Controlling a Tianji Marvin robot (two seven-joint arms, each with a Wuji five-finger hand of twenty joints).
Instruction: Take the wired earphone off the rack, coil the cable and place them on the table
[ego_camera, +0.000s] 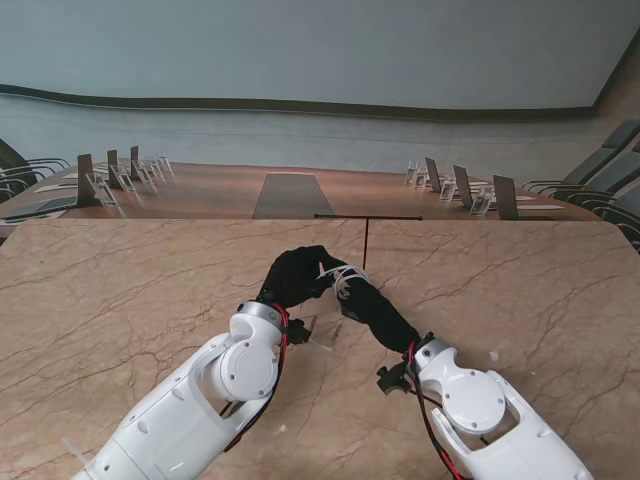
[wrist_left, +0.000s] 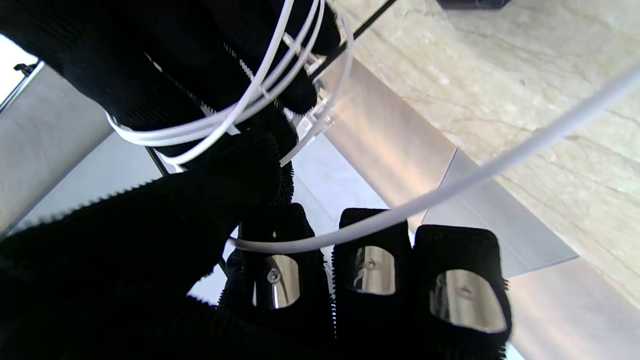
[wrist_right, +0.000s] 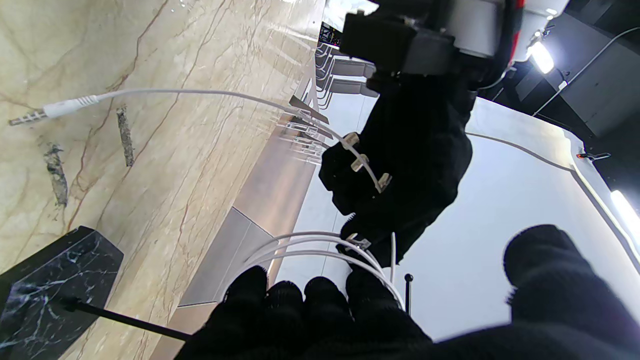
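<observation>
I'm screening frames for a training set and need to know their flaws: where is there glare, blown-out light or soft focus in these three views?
Stand view: even light, sharp, the black hands lose all detail. Left wrist view: bright reflections on the metal fingertips, the near cable soft, corner window blown out. Right wrist view: lamps flare white at the edge, the thumb blurred, the jack plug sharp.

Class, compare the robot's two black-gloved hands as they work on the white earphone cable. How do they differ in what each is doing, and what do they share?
The right hand has several loops of the earphone cable wound over its fingers; the left hand carries one strand across its fingers. In the stand's view the left hand lies farther from me, the right nearer. Both wear black gloves and meet above the table.
</observation>
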